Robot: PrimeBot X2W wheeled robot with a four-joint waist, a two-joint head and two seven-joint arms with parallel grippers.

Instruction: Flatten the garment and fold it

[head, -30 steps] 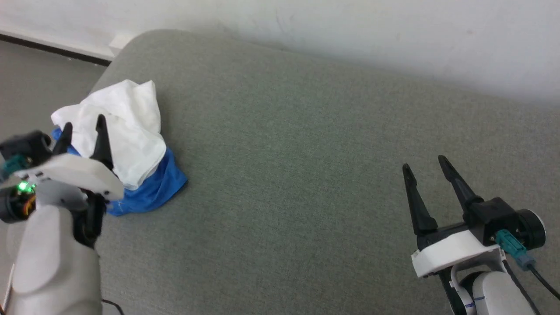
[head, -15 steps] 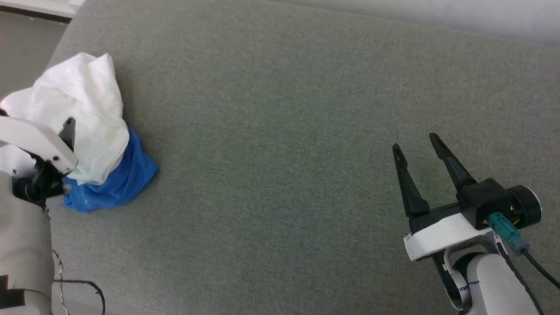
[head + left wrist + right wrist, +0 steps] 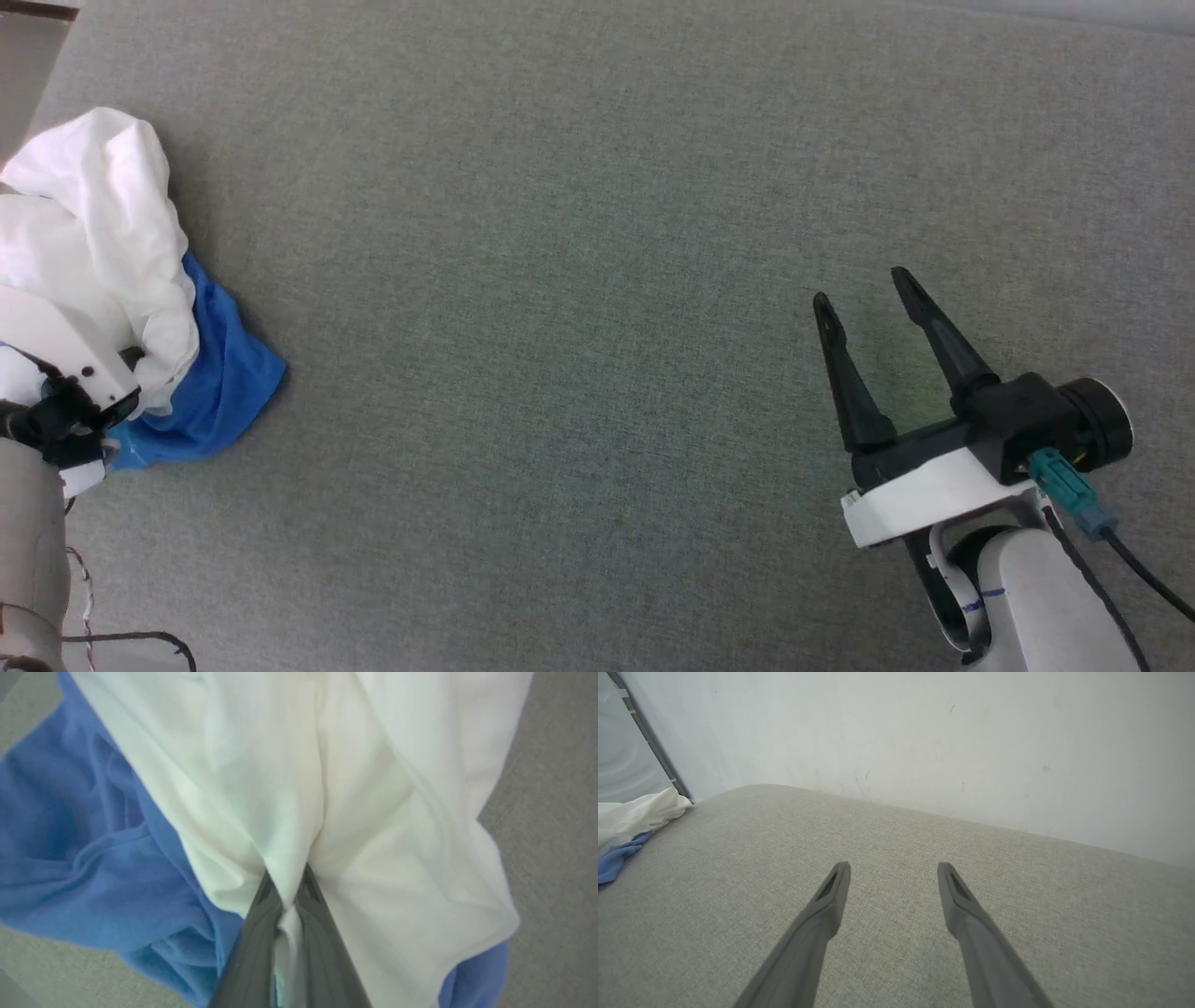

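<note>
While the shirt [image 3: 103,243] lies bunched at frame left, unfolded, left gripper [image 3: 286,885] pinches its white cloth, right gripper [image 3: 861,286] spread.

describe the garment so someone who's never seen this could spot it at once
Start from the grey fabric surface; at its left edge in the head view lies the garment, a crumpled heap. It is white cloth bunched over bright blue, the one coloured thing on the grey, with the left claw shut on a white fold while the right claw stands open far off.
</note>
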